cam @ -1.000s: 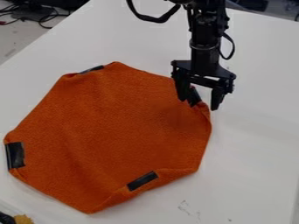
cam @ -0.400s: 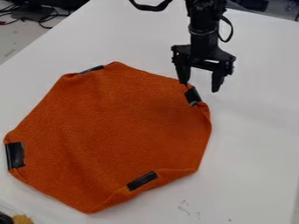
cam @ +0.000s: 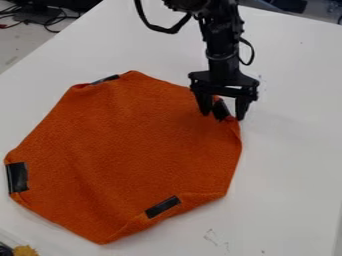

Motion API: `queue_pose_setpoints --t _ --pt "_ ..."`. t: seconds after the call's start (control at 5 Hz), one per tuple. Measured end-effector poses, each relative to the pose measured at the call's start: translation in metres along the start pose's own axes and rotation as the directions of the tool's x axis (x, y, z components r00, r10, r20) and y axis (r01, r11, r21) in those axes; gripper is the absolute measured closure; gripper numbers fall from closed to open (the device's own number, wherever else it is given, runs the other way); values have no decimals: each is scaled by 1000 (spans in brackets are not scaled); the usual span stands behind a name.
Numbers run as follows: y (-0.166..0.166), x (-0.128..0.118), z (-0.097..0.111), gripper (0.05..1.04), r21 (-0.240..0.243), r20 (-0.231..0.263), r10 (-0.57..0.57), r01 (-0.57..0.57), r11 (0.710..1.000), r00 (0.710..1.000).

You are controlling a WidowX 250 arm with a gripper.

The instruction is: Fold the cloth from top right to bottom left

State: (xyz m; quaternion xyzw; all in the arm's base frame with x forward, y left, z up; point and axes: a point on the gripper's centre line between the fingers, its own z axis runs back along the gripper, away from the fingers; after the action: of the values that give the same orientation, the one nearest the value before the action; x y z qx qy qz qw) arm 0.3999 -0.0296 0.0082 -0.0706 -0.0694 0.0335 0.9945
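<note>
Down and leftward our gripper (cam: 223, 116) has come, fingers spread either side of the cloth's (cam: 127, 150) top-right tape (cam: 221, 109); we see white table (cam: 294, 150) beyond that edge.

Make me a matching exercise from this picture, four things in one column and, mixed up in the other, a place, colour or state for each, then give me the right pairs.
Things:
1. Cloth
2. Gripper
3. Table
4. Yellow thing

Places, colours, states:
A. White, under the cloth
B. In the bottom left corner of the picture
C. Open, at the cloth's top right edge
D. Orange, spread out

Right pairs: 1-D, 2-C, 3-A, 4-B
</note>
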Motion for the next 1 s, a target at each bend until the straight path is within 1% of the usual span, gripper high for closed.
queue_pose_setpoints --t 0.2,0.4,0.6,0.8,1.0 --pt "-1 7 -2 190 -14 3 -12 12 1000 1000" --pt "2 9 -1 476 6 -19 -39 39 999 999" --pt "6 7 0 741 35 -33 -49 50 998 998" --pt "8 3 3 899 65 -37 -43 45 997 998" --pt "6 -2 20 975 93 -4 -22 23 995 1000"
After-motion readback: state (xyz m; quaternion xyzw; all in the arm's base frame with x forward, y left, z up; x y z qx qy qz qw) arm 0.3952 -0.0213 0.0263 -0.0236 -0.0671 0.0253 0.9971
